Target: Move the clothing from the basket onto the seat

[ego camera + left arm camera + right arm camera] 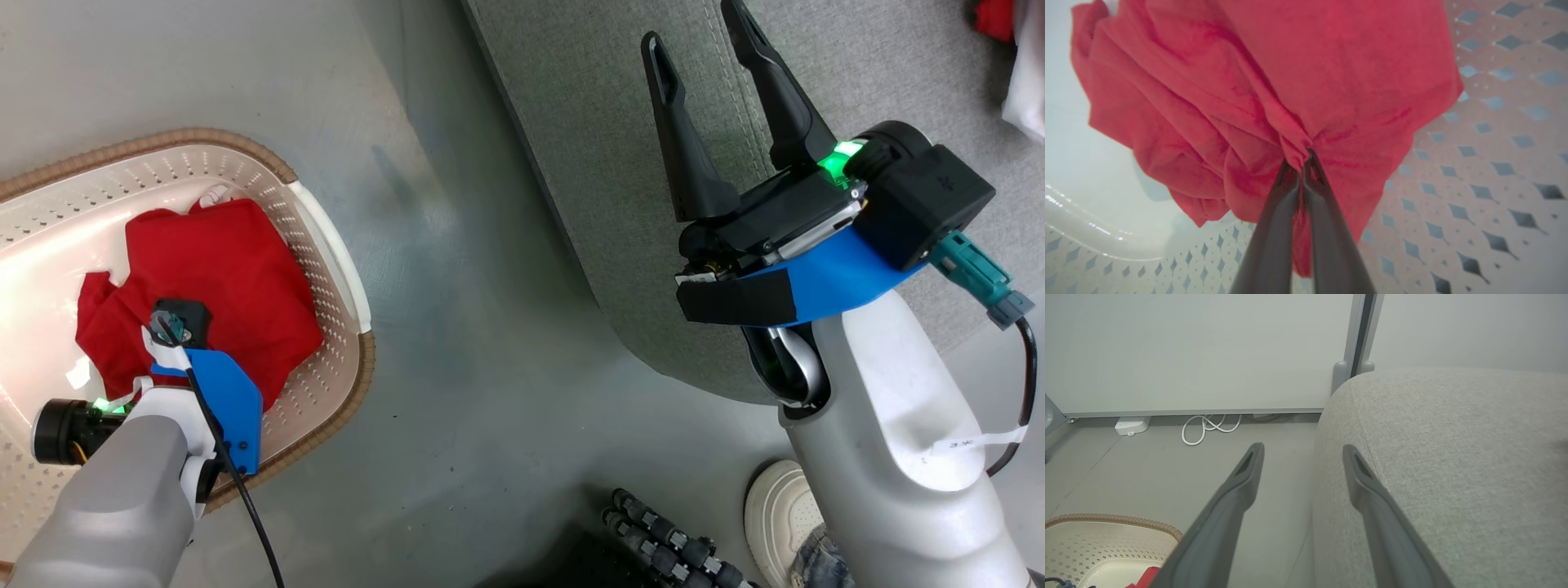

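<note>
In the basket at my left, my left pincer is pinched tight on a fold of the red garment. My right pincer hangs wide and empty over the grey sofa. The writing on that forearm's white tag is too small to read.

One basket, one seat, two garments (and two grippers).
</note>
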Controlling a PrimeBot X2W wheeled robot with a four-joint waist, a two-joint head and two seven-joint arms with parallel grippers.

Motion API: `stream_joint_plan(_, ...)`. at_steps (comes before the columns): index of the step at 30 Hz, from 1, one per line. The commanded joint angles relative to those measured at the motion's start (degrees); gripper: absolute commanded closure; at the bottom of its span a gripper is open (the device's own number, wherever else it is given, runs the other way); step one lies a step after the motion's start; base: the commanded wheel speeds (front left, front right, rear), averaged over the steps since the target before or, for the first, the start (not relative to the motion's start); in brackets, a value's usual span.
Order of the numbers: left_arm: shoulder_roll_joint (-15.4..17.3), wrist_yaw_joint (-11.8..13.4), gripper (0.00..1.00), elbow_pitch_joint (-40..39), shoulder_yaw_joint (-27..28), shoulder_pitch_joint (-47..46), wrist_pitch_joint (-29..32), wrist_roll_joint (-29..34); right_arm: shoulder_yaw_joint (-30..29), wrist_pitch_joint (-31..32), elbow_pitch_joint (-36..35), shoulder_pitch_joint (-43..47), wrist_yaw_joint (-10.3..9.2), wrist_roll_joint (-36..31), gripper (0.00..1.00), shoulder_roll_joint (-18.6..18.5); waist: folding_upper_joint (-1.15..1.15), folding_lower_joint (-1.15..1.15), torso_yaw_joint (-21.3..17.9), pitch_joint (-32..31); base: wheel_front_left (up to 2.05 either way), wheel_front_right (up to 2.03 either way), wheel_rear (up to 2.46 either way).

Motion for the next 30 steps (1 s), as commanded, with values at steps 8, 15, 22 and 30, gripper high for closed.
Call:
stream_joint_plan(8, 0.8, -0.5, 1.0, -0.5, 0.0, -0.6, -1.1, -0.3, 0.1, -0.3, 0.3, -0.5, 0.01, -0.2, 0.0, 0.1, 0.0, 0.0, -0.1, -0.2, 0.0, 0.0, 0.0)
stream_joint_plan(15, 1.1, -0.6, 1.0, -0.7, 0.1, -0.9, -2.1, -0.5, 0.7, -0.3, 0.6, -1.0, 0.01, 0.1, 0.0, 0.1, 0.0, 0.0, -0.2, -0.4, 0.0, 0.0, 0.0)
stream_joint_plan(22, 0.5, -0.5, 1.0, -1.1, 0.9, -0.4, -5.6, -1.4, 1.6, -0.3, 1.6, -2.1, 0.01, -0.5, 0.0, 0.1, 0.0, 0.0, 0.4, -2.7, 0.0, 0.0, 0.0)
stream_joint_plan(30, -4.6, -2.6, 1.0, 0.2, 1.0, 0.7, -10.0, -2.6, -0.3, -0.3, 3.9, 0.3, 0.01, -4.4, 0.0, 0.1, 0.0, 0.0, 6.7, -11.3, 0.0, 0.0, 0.0)
